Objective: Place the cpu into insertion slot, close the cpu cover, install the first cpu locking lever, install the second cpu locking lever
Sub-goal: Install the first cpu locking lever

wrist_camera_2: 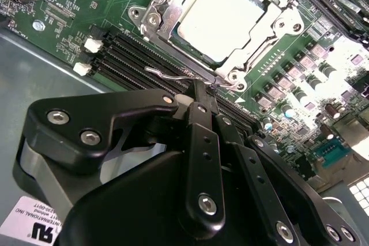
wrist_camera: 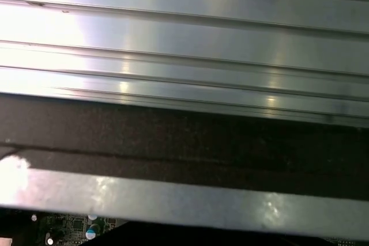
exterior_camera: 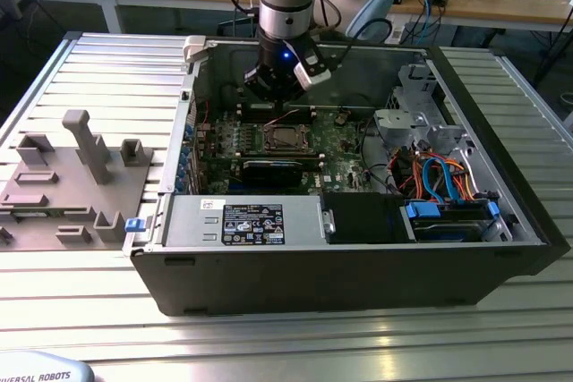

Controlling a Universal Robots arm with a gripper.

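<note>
While the open computer case (exterior_camera: 358, 248) lies on the ribbed metal worktop (exterior_camera: 107, 69), its green circuit board (exterior_camera: 340, 145) faces up inside it, with a grey power supply (exterior_camera: 242, 221) along the near wall and a bundle of blue and orange cables (exterior_camera: 443, 176) toward the exterior view's right. Set into that board is the insertion slot (wrist_camera_2: 151, 18), and the cpu (wrist_camera_2: 222, 18) lies flat in it, silvery top up. Around the chip sits the cpu cover (wrist_camera_2: 282, 24), its frame down over the chip's edges. A thin wire locking lever (wrist_camera_2: 173, 75) runs along the socket's edge nearest the claw. In the second wrist view the claw (wrist_camera_2: 199, 93) has its black fingers (wrist_camera_2: 202, 136) drawn together, their tips right at that lever beside the socket; whether they actually pinch the wire cannot be told. From the exterior view the arm (exterior_camera: 285, 6) stands just behind the socket. Left of the case, grey fixture blocks (exterior_camera: 76, 176) sit on the worktop.
</note>
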